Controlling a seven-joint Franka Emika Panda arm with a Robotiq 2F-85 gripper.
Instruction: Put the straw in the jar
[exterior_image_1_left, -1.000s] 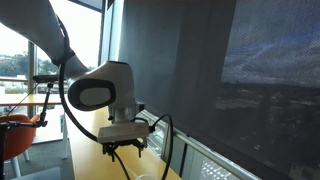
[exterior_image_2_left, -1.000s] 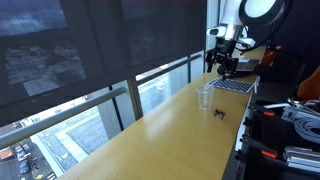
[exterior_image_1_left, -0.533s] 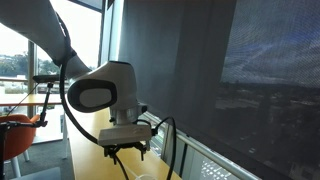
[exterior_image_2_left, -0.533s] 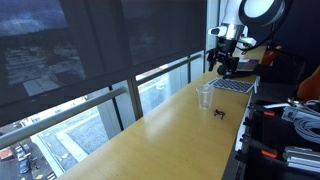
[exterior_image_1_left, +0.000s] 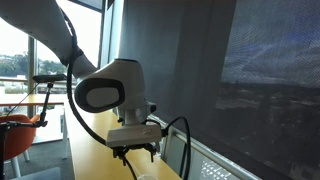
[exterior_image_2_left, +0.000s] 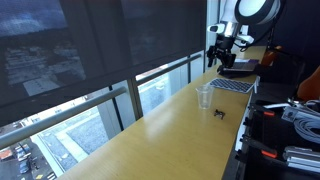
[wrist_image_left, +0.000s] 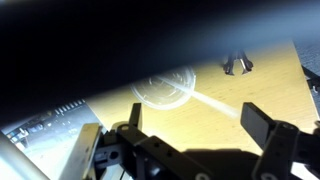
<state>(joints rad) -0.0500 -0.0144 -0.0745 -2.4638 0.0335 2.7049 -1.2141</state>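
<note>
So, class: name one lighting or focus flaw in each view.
In an exterior view, the window is blown out white beside the near-black shade. In an exterior view, light is even but the jar is tiny and faint. In the wrist view, the top is deep shadow, the table glares, and the gripper is a dark, blurred silhouette.

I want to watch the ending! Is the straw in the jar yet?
Nearly done, it seems: a pale straw appears to lean out of the clear jar. The gripper holds nothing, jaws open, above the jar. Left: only backing away.
</note>
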